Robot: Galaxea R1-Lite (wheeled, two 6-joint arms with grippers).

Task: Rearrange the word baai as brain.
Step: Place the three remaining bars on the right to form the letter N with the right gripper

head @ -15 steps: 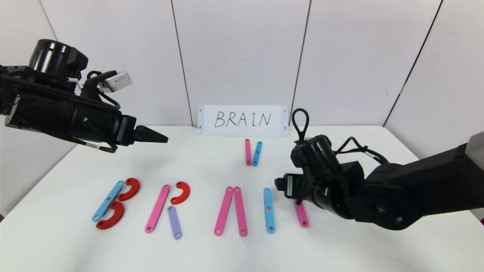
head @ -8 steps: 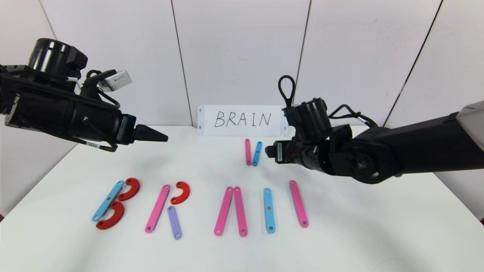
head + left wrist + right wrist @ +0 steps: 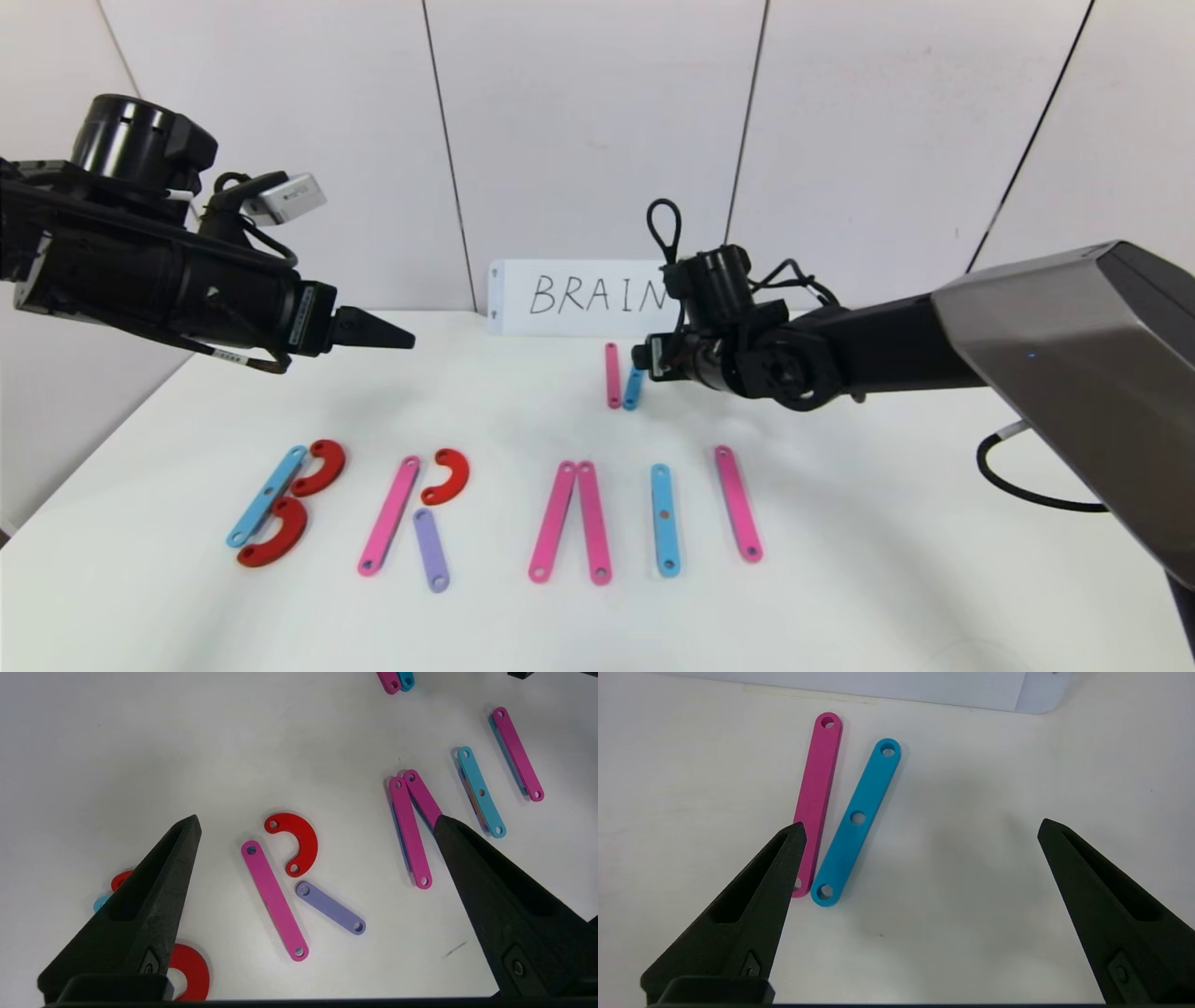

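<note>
**The word [image 3: 485, 513] laid out in plastic pieces**

The word runs across the near side of the table [image 3: 840, 597]: blue, pink and purple bars, red curves. The right gripper [image 3: 920, 830] hangs spread above two spare bars [image 3: 852, 821] near the card [image 3: 560, 297]. The left gripper [image 3: 317, 826] hangs spread, empty.

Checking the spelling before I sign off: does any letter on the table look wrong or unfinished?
Yes. The last letter, N, is only one pink bar. Two spare bars, pink and blue, lie near the BRAIN card, under the open right pincer.
</note>
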